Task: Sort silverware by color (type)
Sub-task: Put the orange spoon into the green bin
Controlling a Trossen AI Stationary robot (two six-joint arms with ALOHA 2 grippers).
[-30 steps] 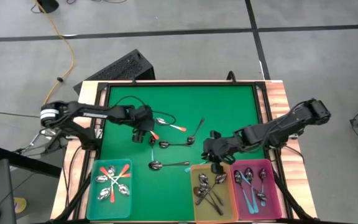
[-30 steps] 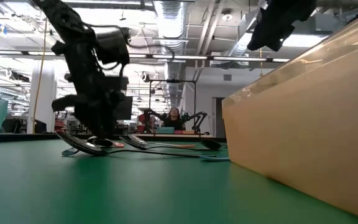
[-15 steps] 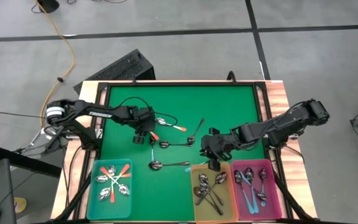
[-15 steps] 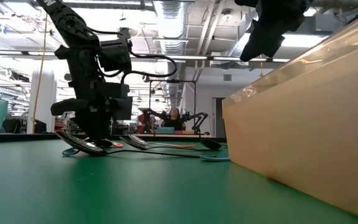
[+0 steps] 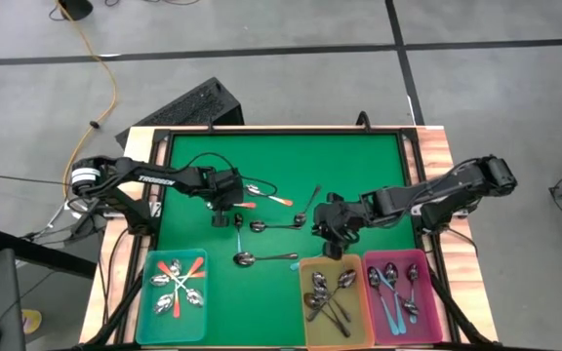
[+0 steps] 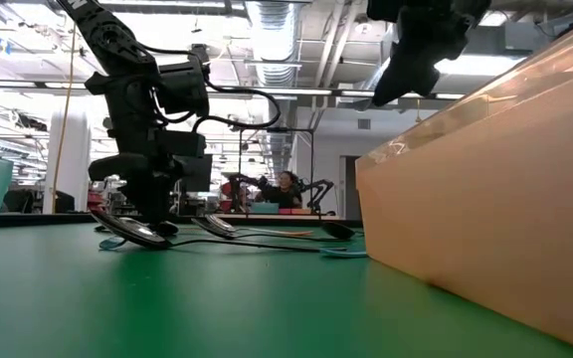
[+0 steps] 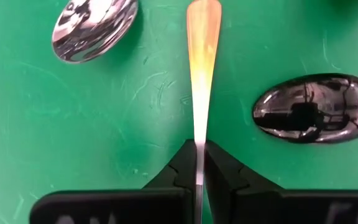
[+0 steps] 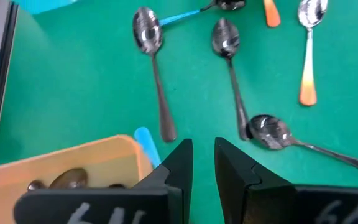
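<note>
Green mat (image 5: 349, 166) covers the table inside a dark frame, with wood edging (image 5: 435, 156) at the sides.

Loose silverware on the mat, mid-table: an orange-handled spoon (image 7: 202, 68) pinched at its narrow end between the fully closed fingers of the left gripper (image 5: 224, 198); a second orange-handled spoon (image 5: 266, 194) just beside it; a plain metal spoon (image 5: 308, 207) lying on a slant; another plain metal spoon (image 5: 273, 226) lying level; a third plain metal spoon (image 5: 264, 257) nearer the bins. In the left wrist view two shiny bowls (image 7: 93, 28) and (image 7: 316, 116) lie on either side of the gripped handle, neither touching it.

Right gripper (image 5: 332, 231): raised over the mat just beyond the yellow bin's far rim, fingers slightly parted, nothing between them. A light blue handle tip (image 8: 146, 144) rests on the mat against that bin's wall.

Bins, in a row along the near edge:
- Teal bin (image 5: 144, 292), near left: orange-handled spoons (image 5: 179, 285) in a loose heap.
- Yellow bin (image 5: 304, 268), centre-right: dark and plain metal spoons (image 5: 328, 297).
- Pink bin (image 5: 437, 292), touching the yellow one: light blue-handled spoons (image 5: 394, 292).

Surroundings: bulky black box (image 5: 188, 105) on the floor beyond the far left corner; orange cable (image 5: 105, 68) trailing across the grey floor. In the low view, a person (image 6: 286, 186) sits far back in the room.
</note>
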